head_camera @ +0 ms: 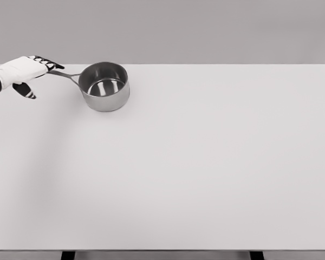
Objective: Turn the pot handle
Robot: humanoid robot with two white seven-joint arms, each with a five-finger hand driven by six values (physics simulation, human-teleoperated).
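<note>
A small steel saucepan (pixel 104 86) stands upright near the table's far left corner, and nothing shows inside it. Its thin handle (pixel 65 75) points left and slightly away from me. My left hand (pixel 42 75) reaches in from the left edge, with its dark-tipped fingers (pixel 50 63) stretched out over the outer end of the handle, which they hide. The thumb (pixel 25 90) hangs spread below, apart from the handle, so the hand is open and not closed around it. I cannot tell whether the fingers touch the handle. My right arm does not appear.
The pale table (pixel 195 162) spreads wide to the right and toward me. Its far edge (pixel 206 64) runs just behind the pot, and its front edge sits near the bottom of the picture.
</note>
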